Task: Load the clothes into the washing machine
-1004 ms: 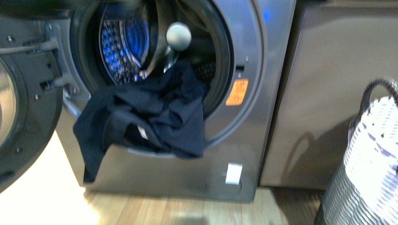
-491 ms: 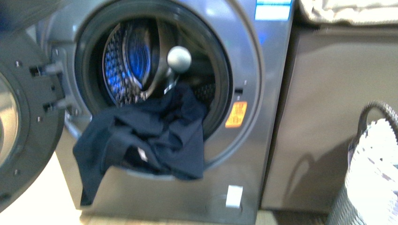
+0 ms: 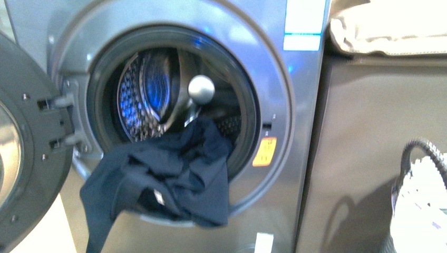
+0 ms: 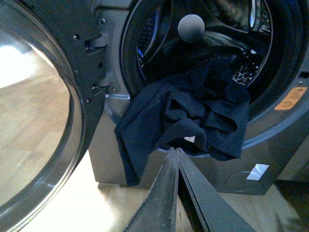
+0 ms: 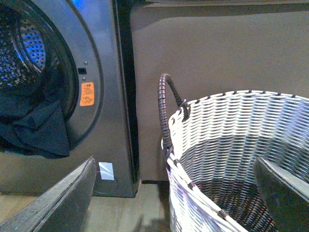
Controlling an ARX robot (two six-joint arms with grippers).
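A: Where's the shirt now?

B: Half in the washer. It's draped over the lower lip of the round opening; the upper bunch lies just inside, toward the drum, and the rest hangs down the front panel, one long flap reaching lowest on the door side.

A: So which step is this?

B: I'd judge the loading is partly done, with the push-in left. The door stands wide open, so nothing blocks the way.

A: And the hands?

B: The left gripper has its fingers pressed together on nothing, tip just short of the hanging fold. The right gripper is spread wide, empty, over the basket beside the cabinet.

A: How does the cloth run?

B: Its long axis slants from the opening's inner right down to the low flap on the left, white tag facing out.

A: Next move?

B: Probably catching the dangling part and carrying it up over the lip into the drum, so nothing trails on the seal.
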